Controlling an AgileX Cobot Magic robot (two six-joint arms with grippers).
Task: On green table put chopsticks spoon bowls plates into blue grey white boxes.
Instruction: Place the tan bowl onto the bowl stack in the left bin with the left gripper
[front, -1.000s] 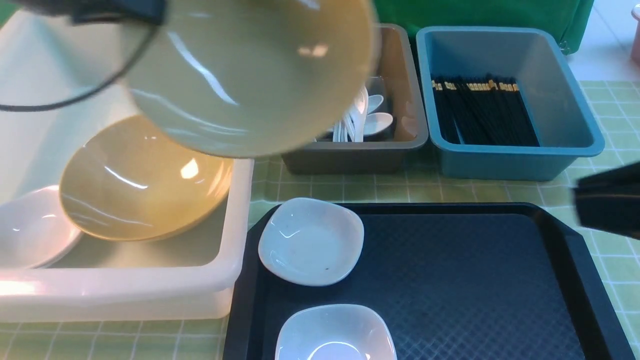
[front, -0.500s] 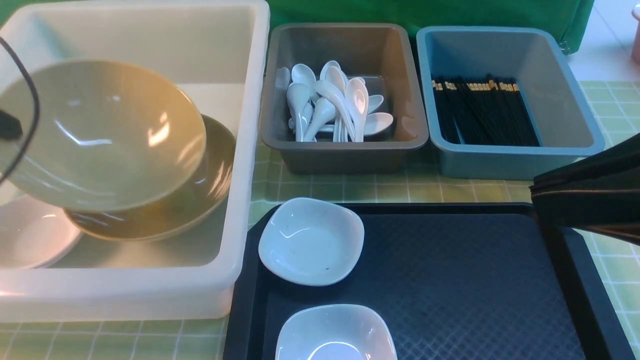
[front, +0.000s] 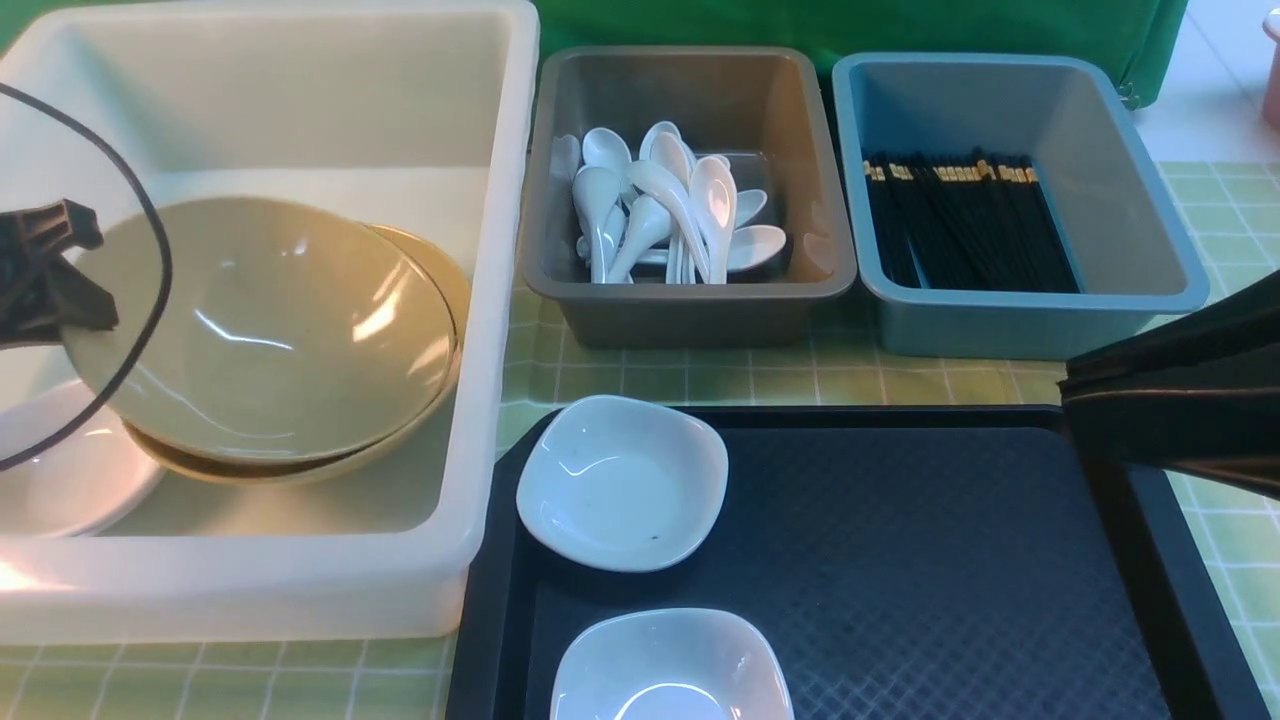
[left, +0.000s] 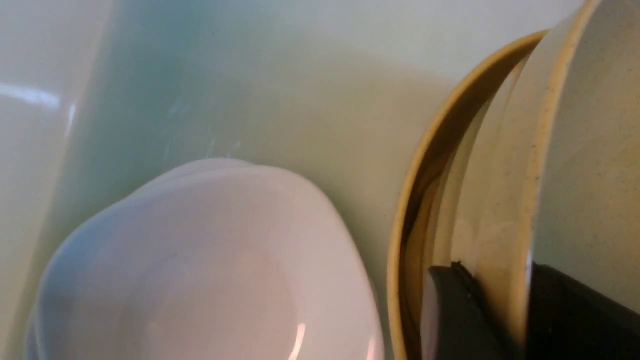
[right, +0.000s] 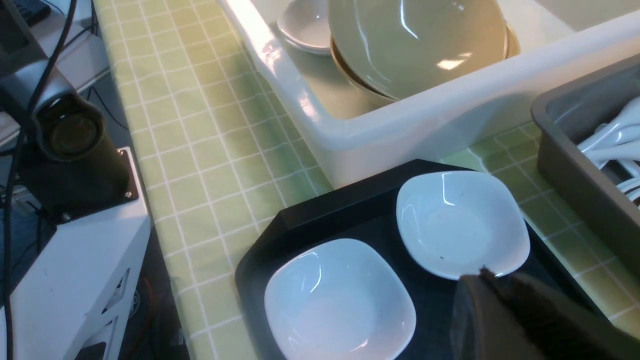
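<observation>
The left gripper (front: 60, 285) is opening around the rim of the upper bowl (front: 270, 330). The left wrist view shows a black finger (left: 452, 310) on each side of that rim. Two bowls, wide, shallow and glossy tan, sit nested in the white box (front: 495, 330), a big translucent plastic tub. The lower bowl (front: 438, 285) shows only as a crescent of rim. Beside them in the same tub lies a stack of white plates (front: 75, 485), its count unclear.

Next is the grey box (front: 690, 320), which holds a heap of glossy white spoons (front: 660, 215) too tangled to count. Then comes the blue box (front: 1000, 330) with a dense bundle of black, gold-banded chopsticks (front: 965, 225). All three tubs stand on the green table (front: 700, 375), a grid-lined cloth.

In front, a black textured tray (front: 900, 560) carries two square, round-cornered dishes, a far plate (front: 622, 482) and a near plate (front: 670, 665). The right gripper (front: 1090, 400) hangs over the tray's right edge; I cannot tell whether its jaws are apart or together.
</observation>
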